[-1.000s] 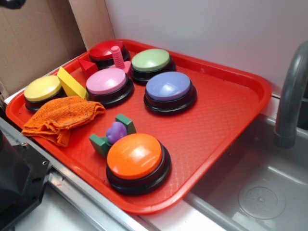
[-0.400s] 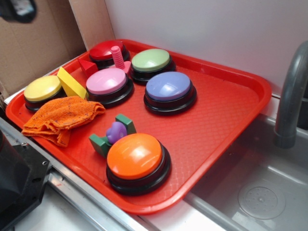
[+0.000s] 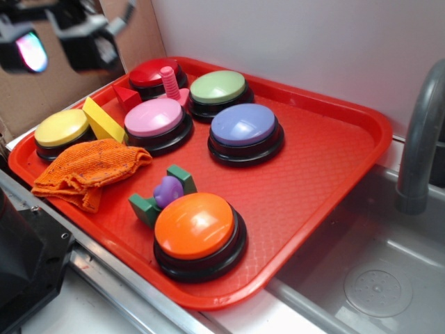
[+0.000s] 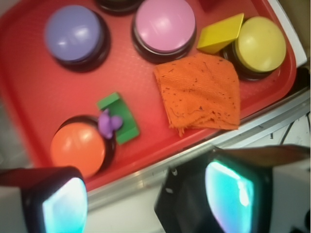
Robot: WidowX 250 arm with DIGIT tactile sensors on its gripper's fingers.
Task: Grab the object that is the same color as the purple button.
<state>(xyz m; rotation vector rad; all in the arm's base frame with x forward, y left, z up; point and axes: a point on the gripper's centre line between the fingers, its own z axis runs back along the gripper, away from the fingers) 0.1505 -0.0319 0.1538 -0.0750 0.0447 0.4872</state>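
The gripper [image 3: 59,42] hangs high over the near left edge of the red tray [image 3: 320,160], its fingers spread wide with nothing between them (in the wrist view both pads [image 4: 63,204] frame bare edge). The small purple toy piece [image 3: 167,190] lies well apart from it, nestled in the green U-shaped block [image 3: 149,205], touching the orange button [image 3: 195,226]. The purple button [image 3: 243,125] sits farther back, beside the pink button [image 3: 154,117]. An orange cloth [image 3: 87,170] lies to one side of the toy
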